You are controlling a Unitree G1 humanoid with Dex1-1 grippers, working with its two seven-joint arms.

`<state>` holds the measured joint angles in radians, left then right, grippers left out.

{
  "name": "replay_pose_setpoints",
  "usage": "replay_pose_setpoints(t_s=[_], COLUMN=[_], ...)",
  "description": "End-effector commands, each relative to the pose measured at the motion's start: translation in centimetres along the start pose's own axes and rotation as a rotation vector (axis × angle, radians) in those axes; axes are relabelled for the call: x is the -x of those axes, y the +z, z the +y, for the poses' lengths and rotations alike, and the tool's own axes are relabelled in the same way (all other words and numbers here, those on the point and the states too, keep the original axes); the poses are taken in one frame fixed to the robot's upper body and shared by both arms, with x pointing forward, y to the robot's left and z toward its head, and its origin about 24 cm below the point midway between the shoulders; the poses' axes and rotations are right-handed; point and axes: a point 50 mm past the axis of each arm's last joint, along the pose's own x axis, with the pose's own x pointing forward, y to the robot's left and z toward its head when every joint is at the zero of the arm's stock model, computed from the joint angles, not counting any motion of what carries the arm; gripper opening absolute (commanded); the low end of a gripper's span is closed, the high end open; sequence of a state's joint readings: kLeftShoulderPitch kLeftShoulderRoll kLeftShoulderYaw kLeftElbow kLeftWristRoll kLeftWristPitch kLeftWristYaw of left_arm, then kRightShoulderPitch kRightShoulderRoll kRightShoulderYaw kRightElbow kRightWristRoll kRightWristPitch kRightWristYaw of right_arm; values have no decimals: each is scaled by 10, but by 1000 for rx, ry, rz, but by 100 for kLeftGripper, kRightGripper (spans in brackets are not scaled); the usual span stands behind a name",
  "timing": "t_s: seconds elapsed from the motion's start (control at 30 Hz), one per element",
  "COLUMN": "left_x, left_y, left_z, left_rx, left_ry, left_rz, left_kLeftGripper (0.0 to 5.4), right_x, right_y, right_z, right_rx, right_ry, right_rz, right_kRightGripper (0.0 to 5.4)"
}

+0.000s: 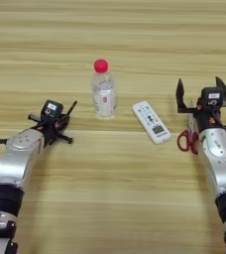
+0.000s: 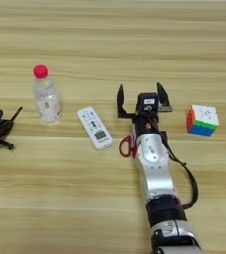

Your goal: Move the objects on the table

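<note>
Two arms are reaching over the table, a broad plank surface that is carrying everything else. The right gripper is hovering with its two black fingers spread wide and holding nothing, its forearm lying over the scissors, whose red handles are peeking out on the arm's left side. The left gripper is resting low at the table's left side; its fingers are shut.

Next in size, the bottle is standing upright with its red cap on, between the two arms and just beside the remote, which is lying flat and slanted, its small screen toward the robot. A coloured cube is sitting just right of the right gripper, apart from it. A thin black pen-like rod is showing in the left gripper.

The right arm is holding still, lining up on nothing. To grasp the scissors well, the arm is needing to draw back so the blades are lying between the fingers, then descend square to the table and close across the narrow part, avoiding nudging the remote.
</note>
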<state>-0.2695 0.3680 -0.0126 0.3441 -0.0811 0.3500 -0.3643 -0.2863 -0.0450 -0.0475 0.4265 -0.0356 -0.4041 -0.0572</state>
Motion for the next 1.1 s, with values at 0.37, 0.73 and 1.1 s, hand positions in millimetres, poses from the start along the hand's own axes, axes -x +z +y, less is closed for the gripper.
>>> replay_pose_setpoints(t_s=[0.37, 0.73, 1.1], left_x=[4, 10, 22], left_y=[-18, 16, 15], left_z=[-7, -34, -37], left_rx=[35, 55, 55], left_ry=[-8, -77, -84], left_rz=[91, -23, -19], left_kLeftGripper=[24, 24, 24], right_x=[1, 1, 0], right_y=[1, 0, 0], right_z=[-1, -1, 0], right_rx=[5, 8, 8], right_ry=[-1, 2, 2], right_rz=[3, 6, 6], right_kRightGripper=[540, 540, 540])
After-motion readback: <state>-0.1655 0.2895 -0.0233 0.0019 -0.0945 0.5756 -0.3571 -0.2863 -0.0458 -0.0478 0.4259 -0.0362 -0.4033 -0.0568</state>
